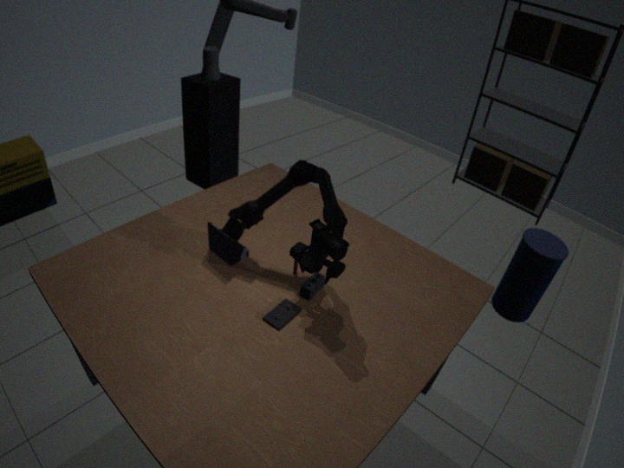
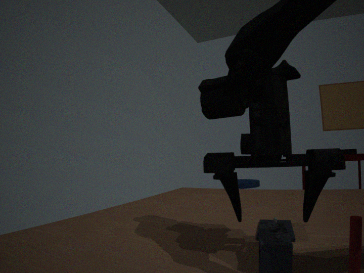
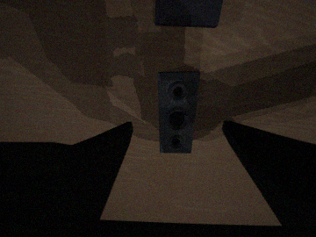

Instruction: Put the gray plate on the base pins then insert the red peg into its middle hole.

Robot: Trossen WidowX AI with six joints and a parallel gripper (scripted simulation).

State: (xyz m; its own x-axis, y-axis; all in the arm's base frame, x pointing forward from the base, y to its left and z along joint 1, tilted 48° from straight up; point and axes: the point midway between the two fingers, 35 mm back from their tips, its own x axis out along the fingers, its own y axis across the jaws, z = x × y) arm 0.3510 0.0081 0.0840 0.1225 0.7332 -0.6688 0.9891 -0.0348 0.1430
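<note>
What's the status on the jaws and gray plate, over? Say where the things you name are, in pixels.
Jaws (image 2: 273, 221) open, above gray plate (image 1: 308, 292) (image 2: 275, 255) (image 3: 166, 103). Plate off the base (image 1: 275, 318) (image 3: 189, 13), upright beside it. Nothing visible between jaws and plate. Red peg (image 1: 295, 267) (image 2: 355, 246) standing to one side.

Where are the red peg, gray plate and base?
Red peg (image 1: 295, 267) (image 2: 355, 243): top, exterior views; shaft.
Gray plate (image 1: 315, 289) (image 2: 275, 255) (image 3: 167, 105): top, exterior, wrist views; side, end, holed face.
Base (image 1: 282, 314) (image 2: 292, 236) (image 3: 189, 13): top, exterior, wrist views; upper face, edge, upper face.

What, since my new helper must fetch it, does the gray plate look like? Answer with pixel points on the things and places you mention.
On the wooden table (image 1: 201, 362) (image 2: 88, 229) (image 3: 175, 189), look below the open gripper (image 1: 311, 269) (image 2: 272, 221) (image 3: 176, 125). The gray plate (image 1: 312, 289) (image 2: 275, 255) (image 3: 190, 105) is a blocky piece. Three holes in its top set it apart from the lower, pinned base (image 1: 278, 313) (image 2: 289, 230) (image 3: 189, 13) and upright red peg (image 1: 295, 267) (image 2: 355, 243).
</note>
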